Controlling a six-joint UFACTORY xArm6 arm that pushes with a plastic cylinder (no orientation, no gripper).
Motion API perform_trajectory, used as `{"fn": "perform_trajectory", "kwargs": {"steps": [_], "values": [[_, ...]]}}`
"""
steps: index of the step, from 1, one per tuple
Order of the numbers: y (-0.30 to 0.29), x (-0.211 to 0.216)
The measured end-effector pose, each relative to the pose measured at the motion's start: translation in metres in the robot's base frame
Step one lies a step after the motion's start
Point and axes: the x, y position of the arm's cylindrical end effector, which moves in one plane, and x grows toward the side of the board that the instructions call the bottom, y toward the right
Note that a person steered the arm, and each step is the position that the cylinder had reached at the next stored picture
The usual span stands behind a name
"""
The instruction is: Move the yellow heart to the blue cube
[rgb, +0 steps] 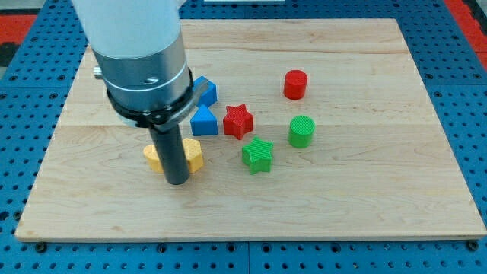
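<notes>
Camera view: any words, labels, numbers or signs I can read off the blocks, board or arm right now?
None: no text shows anywhere.
The yellow heart, blue cube, blue triangle, red star, green star, red cylinder and green cylinder are blank.
The board and rod above my tip are unmarked.

The rod covers the middle of the yellow heart (only its two sides show). The arm's housing hides part of the blue cube and is cut off by the view's top.
</notes>
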Motion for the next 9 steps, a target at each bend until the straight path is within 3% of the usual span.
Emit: {"fn": "perform_trajectory", "kwargs": {"steps": [1, 2, 3, 4, 5, 7, 9], "values": [[-0.057, -0.012], [-0.074, -0.05], [-0.068, -0.058], [-0.082, -0.014], [-0.043, 0.016], [-0.041, -0.076], [-0.016, -0.098]]}}
